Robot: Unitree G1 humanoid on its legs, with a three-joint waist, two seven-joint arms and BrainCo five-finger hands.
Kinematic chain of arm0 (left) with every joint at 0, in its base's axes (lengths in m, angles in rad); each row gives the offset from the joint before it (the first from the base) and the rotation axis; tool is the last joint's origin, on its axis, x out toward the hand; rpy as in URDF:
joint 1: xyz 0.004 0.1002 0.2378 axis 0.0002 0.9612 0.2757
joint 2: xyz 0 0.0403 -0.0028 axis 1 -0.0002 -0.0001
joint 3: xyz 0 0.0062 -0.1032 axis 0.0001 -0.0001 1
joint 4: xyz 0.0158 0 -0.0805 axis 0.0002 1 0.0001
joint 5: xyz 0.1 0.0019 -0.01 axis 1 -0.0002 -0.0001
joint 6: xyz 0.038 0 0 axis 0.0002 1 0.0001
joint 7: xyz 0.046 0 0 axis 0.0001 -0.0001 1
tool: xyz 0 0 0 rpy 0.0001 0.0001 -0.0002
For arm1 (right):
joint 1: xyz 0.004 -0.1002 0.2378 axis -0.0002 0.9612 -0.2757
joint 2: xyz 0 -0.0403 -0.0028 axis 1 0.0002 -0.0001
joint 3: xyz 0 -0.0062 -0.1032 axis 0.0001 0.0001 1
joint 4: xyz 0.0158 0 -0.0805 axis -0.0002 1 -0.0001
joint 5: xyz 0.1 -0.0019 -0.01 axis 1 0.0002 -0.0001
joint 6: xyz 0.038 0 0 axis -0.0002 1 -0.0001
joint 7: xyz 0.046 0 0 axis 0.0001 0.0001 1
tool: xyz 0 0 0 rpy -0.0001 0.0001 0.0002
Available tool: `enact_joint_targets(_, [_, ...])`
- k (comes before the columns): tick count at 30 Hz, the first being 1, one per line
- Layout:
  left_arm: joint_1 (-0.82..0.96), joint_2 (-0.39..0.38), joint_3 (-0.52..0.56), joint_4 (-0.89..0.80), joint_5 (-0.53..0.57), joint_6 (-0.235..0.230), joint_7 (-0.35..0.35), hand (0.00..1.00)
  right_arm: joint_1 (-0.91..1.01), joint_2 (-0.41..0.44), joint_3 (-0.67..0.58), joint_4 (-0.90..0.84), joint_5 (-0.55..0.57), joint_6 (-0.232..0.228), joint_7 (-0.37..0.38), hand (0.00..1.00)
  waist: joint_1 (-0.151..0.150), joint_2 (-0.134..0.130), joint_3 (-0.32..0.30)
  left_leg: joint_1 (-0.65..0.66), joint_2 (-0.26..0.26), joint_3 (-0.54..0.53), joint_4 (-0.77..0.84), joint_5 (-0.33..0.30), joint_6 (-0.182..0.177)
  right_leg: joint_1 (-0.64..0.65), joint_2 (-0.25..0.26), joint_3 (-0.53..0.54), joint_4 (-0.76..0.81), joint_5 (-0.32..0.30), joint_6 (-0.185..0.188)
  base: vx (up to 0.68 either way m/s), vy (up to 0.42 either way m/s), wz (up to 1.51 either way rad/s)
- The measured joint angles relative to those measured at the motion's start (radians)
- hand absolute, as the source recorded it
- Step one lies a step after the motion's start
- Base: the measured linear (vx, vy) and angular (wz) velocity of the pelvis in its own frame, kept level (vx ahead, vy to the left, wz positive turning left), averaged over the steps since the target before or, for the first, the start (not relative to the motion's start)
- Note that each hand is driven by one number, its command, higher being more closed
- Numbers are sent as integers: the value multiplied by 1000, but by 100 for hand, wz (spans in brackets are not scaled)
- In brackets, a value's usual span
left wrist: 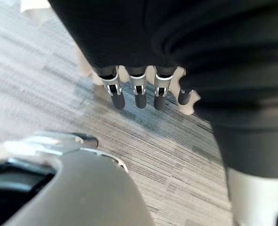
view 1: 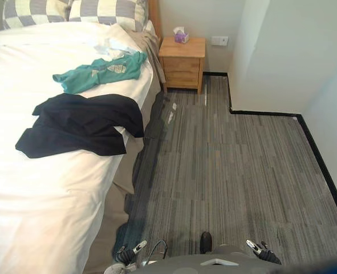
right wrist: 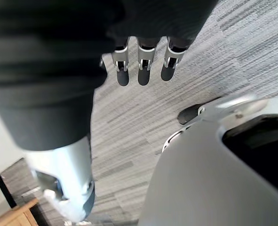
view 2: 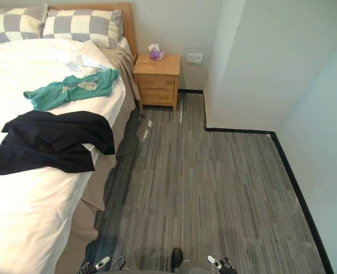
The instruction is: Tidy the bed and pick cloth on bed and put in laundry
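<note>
- Grey striped carpet point(view 1: 231, 171) runs along the right side of a bed point(view 1: 48, 194) under a white cover, and pale walls close off the far end and the right.
- Our left hand point(left wrist: 139, 92) hangs low over the carpet near the bed's side. Its fingers are straight and relaxed, and it grasps nothing.
- Our right hand point(right wrist: 144, 70) hangs over the carpet too, further from the bed. Its fingers are loose and straight, and it is empty as well.
- Nearest of the clothes is a black garment point(view 1: 82, 125), which lies crumpled and spread on the white cover. One end reaches the bed's right edge, well apart from both hands.
- Beyond it we see a teal shirt point(view 1: 100, 71) lying on the cover, with a strip of white bedding between the two.
- Just past the teal shirt sits a small rumpled white cloth point(view 1: 110, 47). We cannot tell whether it touches the shirt.
- Two checked pillows point(view 1: 105, 11) lean at the head of the bed behind that cloth.
- Just beside the bed's head, a wooden nightstand point(view 1: 182, 63) stands against the far wall with a tissue box point(view 1: 181, 37) on top.
- To the nightstand's right we see a wall socket point(view 1: 219, 40).
</note>
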Motion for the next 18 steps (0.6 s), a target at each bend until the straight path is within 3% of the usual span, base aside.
enact_joint_targets(1, [7,-4,12,-9,-30,-11,1,0,7,1,3,-15,0,0,3,0,3,-8,-1,-26,10,16,56,-28,0,-36,-17,-14,70,-44,-8,72,-15,13])
enact_joint_targets(2, [15,-5,48,-12,-84,-32,5,0,6,9,8,-43,1,-3,6,0,-5,-23,13,-125,45,71,290,-47,1,-75,-40,-36,138,-93,-12,45,-31,23])
enact_joint_targets(3, [13,-9,59,-20,-98,-36,9,0,7,12,12,-47,1,-4,6,0,-6,-27,17,-176,61,75,386,-29,16,-74,-46,-43,143,-99,-11,68,-58,26])
enact_joint_targets(5, [31,-47,85,-69,-127,-73,17,0,12,-3,35,-53,1,-10,7,0,6,-17,37,-324,138,44,729,141,34,-19,-48,-36,132,-113,-18,162,-29,1])
enact_joint_targets(6, [38,-48,89,-72,-127,-78,18,0,7,-7,40,-58,1,-10,8,0,5,-16,41,-350,143,35,781,169,31,-5,-47,-33,132,-118,-19,197,45,2])
enact_joint_targets(7, [43,-49,90,-74,-126,-79,20,0,5,-11,43,-60,0,-11,8,0,3,-11,41,-366,142,26,813,141,26,13,-48,-27,132,-124,-19,242,53,-12])
enact_joint_targets(9, [53,-65,89,-77,-126,-78,19,0,-7,-9,42,-56,1,-13,9,0,8,-20,41,-376,108,37,745,48,15,58,-54,21,104,-117,-16,284,61,-41])
enact_joint_targets(12, [50,-62,89,-86,-138,-81,3,0,-43,-4,45,-55,0,-15,14,0,24,-31,45,-379,46,84,497,18,17,88,-69,81,55,-101,-8,227,132,-68])
enact_joint_targets(14, [48,-72,98,-86,-168,-86,-8,0,-46,-3,52,-57,0,-21,24,0,36,-30,46,-379,14,124,249,79,13,113,-86,131,25,-116,18,207,212,-67])
enact_joint_targets(15, [48,-74,106,-86,-169,-86,-8,0,-46,-3,57,-58,0,-22,26,0,36,-30,45,-378,14,124,213,92,12,117,-89,135,24,-119,23,326,324,-65])
enact_joint_targets(17, [48,-79,136,-83,-171,-87,-17,0,-45,2,88,-67,-1,-26,29,0,45,-21,37,-362,16,161,187,179,39,138,-105,179,13,-133,79,343,299,-71])
enact_joint_targets(18, [47,-76,138,-82,-171,-88,-20,0,-46,0,93,-68,-2,-26,29,0,50,-24,37,-362,14,177,193,163,54,143,-111,180,24,-128,96,349,292,-67])
